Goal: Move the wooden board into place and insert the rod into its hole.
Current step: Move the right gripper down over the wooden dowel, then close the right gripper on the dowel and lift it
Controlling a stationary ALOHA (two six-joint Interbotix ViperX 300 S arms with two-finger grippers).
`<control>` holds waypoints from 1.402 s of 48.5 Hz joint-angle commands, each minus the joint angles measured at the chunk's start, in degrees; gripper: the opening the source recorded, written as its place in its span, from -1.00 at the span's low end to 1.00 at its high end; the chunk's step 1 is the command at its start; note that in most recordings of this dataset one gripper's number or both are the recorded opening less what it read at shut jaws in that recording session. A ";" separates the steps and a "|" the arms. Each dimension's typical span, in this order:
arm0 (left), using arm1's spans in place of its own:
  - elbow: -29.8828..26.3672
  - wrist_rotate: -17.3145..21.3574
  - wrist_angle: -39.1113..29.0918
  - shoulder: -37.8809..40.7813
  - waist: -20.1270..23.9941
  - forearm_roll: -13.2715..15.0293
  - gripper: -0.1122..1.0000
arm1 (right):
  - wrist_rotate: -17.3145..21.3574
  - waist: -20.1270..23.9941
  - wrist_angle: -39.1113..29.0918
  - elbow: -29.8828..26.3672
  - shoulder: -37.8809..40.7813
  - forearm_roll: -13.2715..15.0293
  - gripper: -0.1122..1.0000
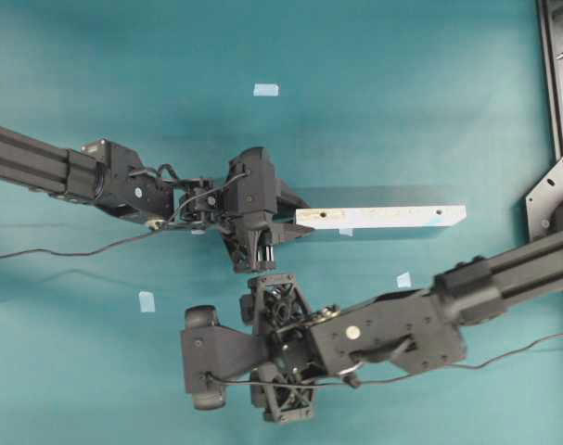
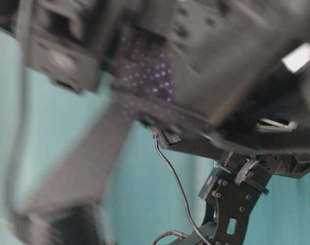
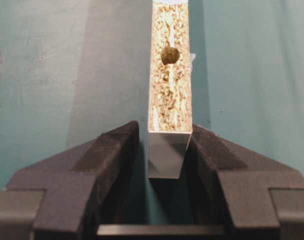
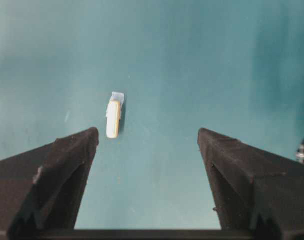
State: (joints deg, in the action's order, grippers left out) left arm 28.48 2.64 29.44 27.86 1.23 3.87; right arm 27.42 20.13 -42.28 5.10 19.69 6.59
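We hold the long pale wooden board [image 1: 381, 217] by 1 end in the left gripper [image 3: 167, 165], fingers clamped on its narrow faces, its small dark round hole [image 3: 170, 55] just beyond the fingertips. The right gripper [image 4: 147, 165] hangs with its fingers spread wide and empty, the tiny cream-beige cylinder rod [image 4: 112, 118] lying on the teal table [image 4: 192, 60] just ahead of its left finger. We judge the rod pickup is in hand: next we shift that gripper toward the rod, lower it astride, and close.
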 commanded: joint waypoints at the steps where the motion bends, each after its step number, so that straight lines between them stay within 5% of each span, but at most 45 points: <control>1: -0.53 0.44 0.53 -0.97 0.09 -0.18 -0.13 | 0.88 0.26 0.26 -1.49 0.00 -0.09 0.74; 43: -0.44 0.44 0.53 -0.97 0.09 -0.18 -0.13 | 1.41 0.62 -1.76 -6.68 7.47 -1.49 0.74; 57: -0.44 0.44 0.53 -0.97 0.09 -0.18 -0.13 | 1.49 0.53 -1.32 -6.68 7.82 -1.85 0.32; 68: -0.44 0.44 0.53 -0.97 0.09 -0.18 -0.13 | 2.99 0.53 -0.79 -6.68 7.82 -1.85 0.29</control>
State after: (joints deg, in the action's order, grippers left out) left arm 28.48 2.64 29.44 27.86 1.23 3.78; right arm 29.88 20.74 -43.68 -0.44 28.65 4.92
